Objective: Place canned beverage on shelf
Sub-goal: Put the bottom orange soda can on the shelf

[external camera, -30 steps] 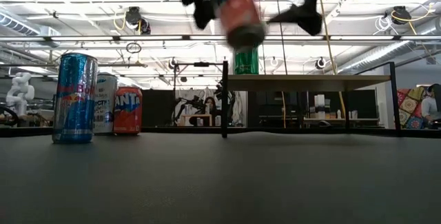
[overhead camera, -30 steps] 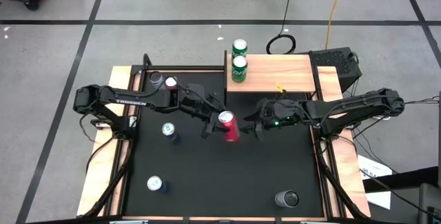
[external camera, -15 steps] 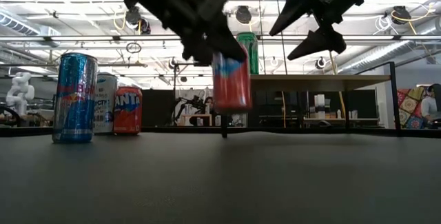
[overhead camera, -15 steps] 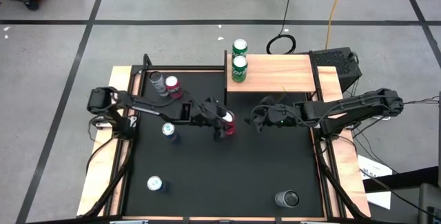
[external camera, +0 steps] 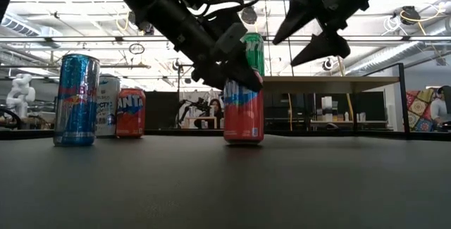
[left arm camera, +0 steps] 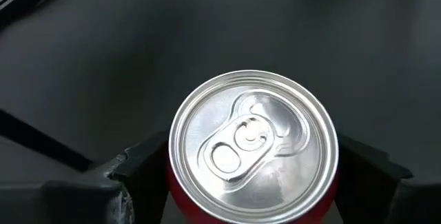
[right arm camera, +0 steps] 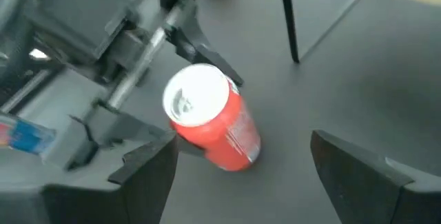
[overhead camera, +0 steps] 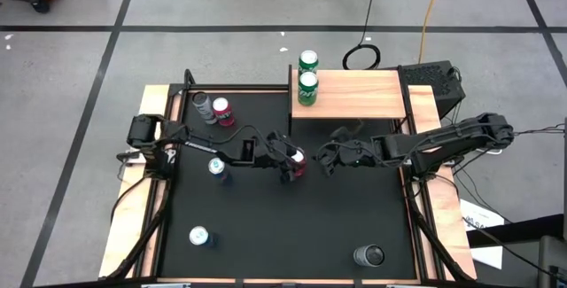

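A red can [overhead camera: 295, 159] stands upright on the black mat [overhead camera: 266, 226], just in front of the shelf [overhead camera: 354, 93], a light wooden board on black posts. Two green cans [overhead camera: 307, 87] stand at the shelf's left end. My left gripper [overhead camera: 289, 160] is shut on the red can; it also shows in the low view [external camera: 236, 70] and the left wrist view [left arm camera: 253, 176]. My right gripper [overhead camera: 326, 159] is open and empty, just right of the can and above the mat [external camera: 310, 28]. My left gripper pinches the red can's upper side wall [left arm camera: 176, 191], just under the top rim, between its two fingers, one on each side. The fingers [external camera: 224, 53] come slanting down from the table's left. The can stands upright with its base [external camera: 244, 139] on the mat.
A grey can [overhead camera: 202, 104] and a red can [overhead camera: 221, 111] stand at the mat's far left. A blue can [overhead camera: 215, 167] is left of centre, another blue can [overhead camera: 198, 236] near left, a dark cup [overhead camera: 369, 255] near right. The shelf's right part is bare.
My left gripper has gone down with the red can, turning it from tilted in the air to upright, and set its base on the mat. My right gripper has stayed open and drifted a little toward the can.
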